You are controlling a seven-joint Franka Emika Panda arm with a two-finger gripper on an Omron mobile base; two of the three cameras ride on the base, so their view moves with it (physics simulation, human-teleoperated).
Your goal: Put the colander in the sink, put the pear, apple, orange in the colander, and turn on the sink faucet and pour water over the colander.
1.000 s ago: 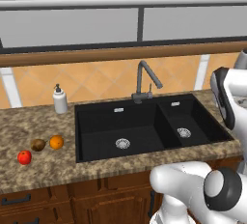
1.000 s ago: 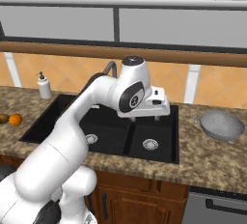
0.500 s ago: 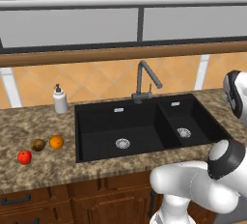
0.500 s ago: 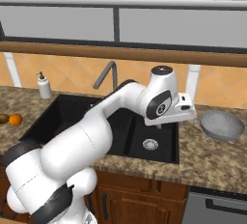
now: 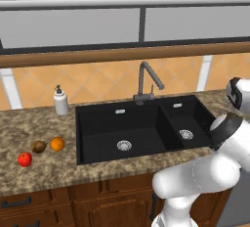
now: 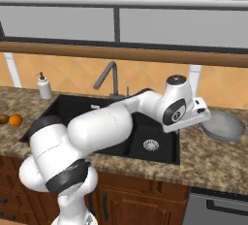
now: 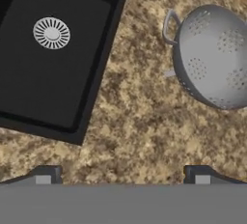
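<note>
The colander (image 7: 214,56) lies on the granite counter right of the sink (image 7: 29,88), one loop handle turned toward the basin. My gripper (image 7: 121,175) hovers open above the bare counter between the sink's right rim and the colander, fingertips (image 7: 46,175) wide apart with nothing between them. From the right base view, the hand (image 6: 196,116) hangs just left of the colander (image 6: 224,126). The apple (image 5: 24,159), pear (image 5: 38,147) and orange (image 5: 57,144) sit together on the counter left of the sink (image 5: 97,123). The faucet (image 5: 146,81) stands behind the basins.
A white soap dispenser (image 5: 60,101) stands at the back left of the sink. The small basin's drain (image 7: 51,33) lies up and left of my fingers. Tiled wall and a wooden ledge run behind the counter. Cabinets lie below the counter's front edge.
The arm has swung right, from above the small basin to above the counter beside the colander. The fruits and the colander have not moved.
</note>
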